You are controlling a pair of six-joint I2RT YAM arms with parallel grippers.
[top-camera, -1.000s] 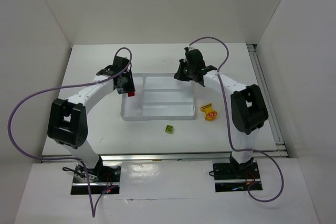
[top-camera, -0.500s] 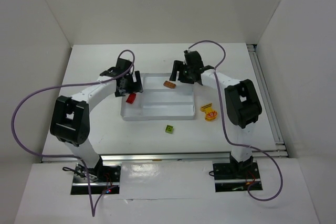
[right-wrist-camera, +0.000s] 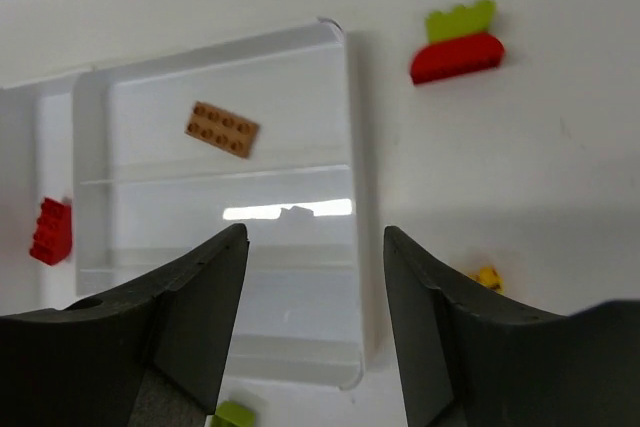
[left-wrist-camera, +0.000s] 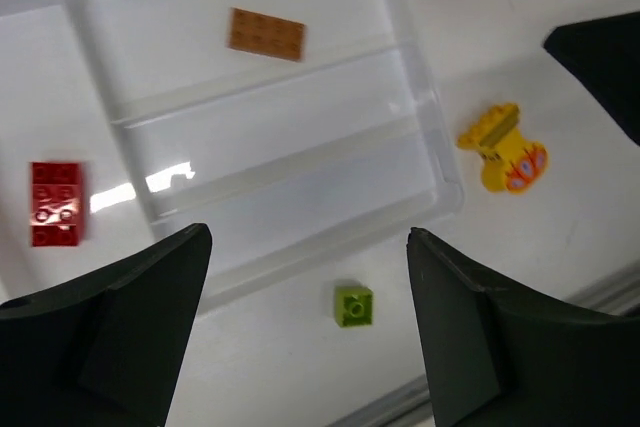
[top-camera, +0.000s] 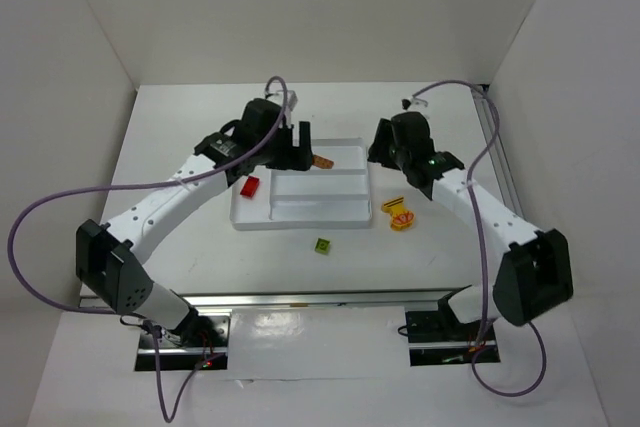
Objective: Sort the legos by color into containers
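The white tray holds a red lego in its tall left container and an orange-brown lego in the far long container. A lime green lego lies on the table in front of the tray. A yellow piece lies right of it. My left gripper hangs open and empty over the tray's far edge. In its wrist view the green lego shows between the fingers, far below. My right gripper is open and empty beside the tray's far right corner, above the tray wall.
A red and green piece lies on the table beyond the tray's right side; the right arm hides it from the top camera. White walls enclose the table on three sides. The arm bases stand at the near edge.
Both grippers have opened. The red lego dropped into the tall container and the orange-brown one into the far long container. The left gripper moved right along the tray's far edge, the right one moved off the tray.
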